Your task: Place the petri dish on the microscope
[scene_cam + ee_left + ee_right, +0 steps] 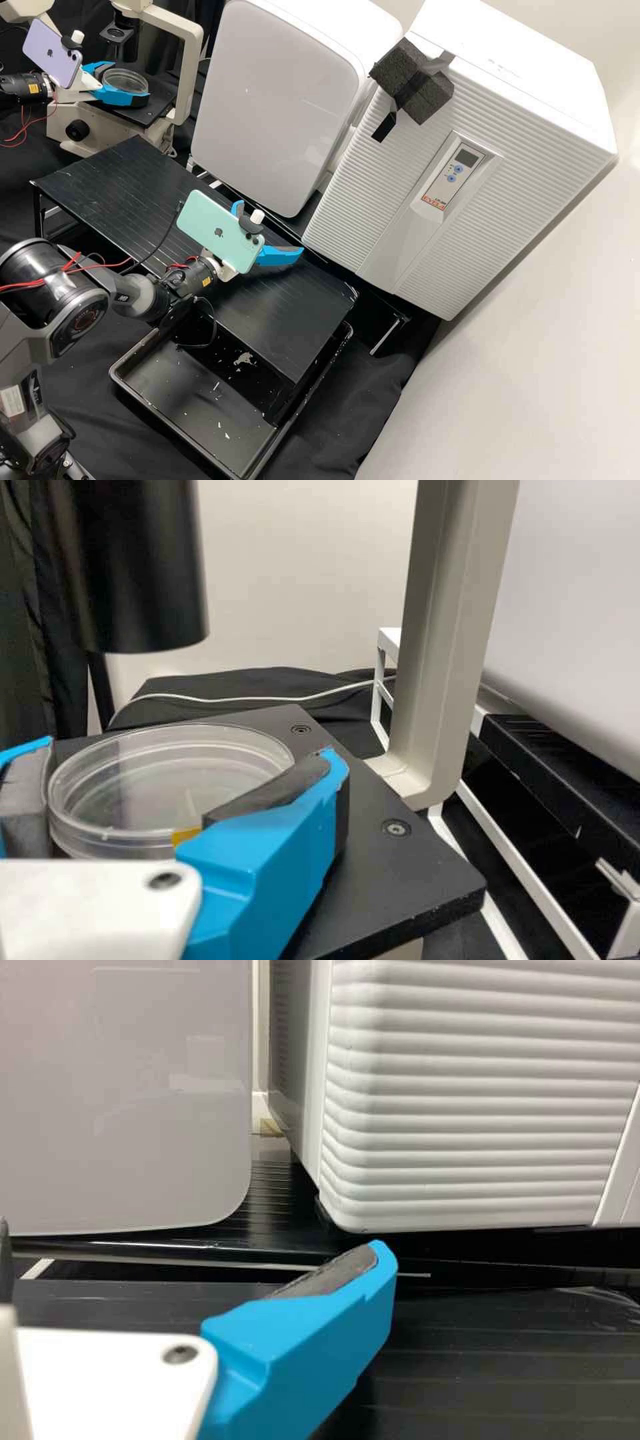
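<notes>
At the upper left of the high view, my left gripper [128, 83] is at the microscope [150, 110], its blue fingers on opposite sides of the clear petri dish [125, 81]. In the left wrist view, the left gripper [190, 750] is shut on the petri dish [170, 780], dark pads against its sides. The dish lies level over the black stage [390, 880]; its underside is hidden, so contact with the stage cannot be told. My right gripper [269, 227] is over the black rack, fingers apart and empty; the right wrist view shows this gripper [194, 1238] too.
The microscope's dark cylinder [135, 570] hangs above the dish, and its pale upright [435, 640] rises beside the stage. Two white appliances [280, 100] stand behind the black rack [120, 193]. A black tray [193, 393] with pale scraps lies below the rack.
</notes>
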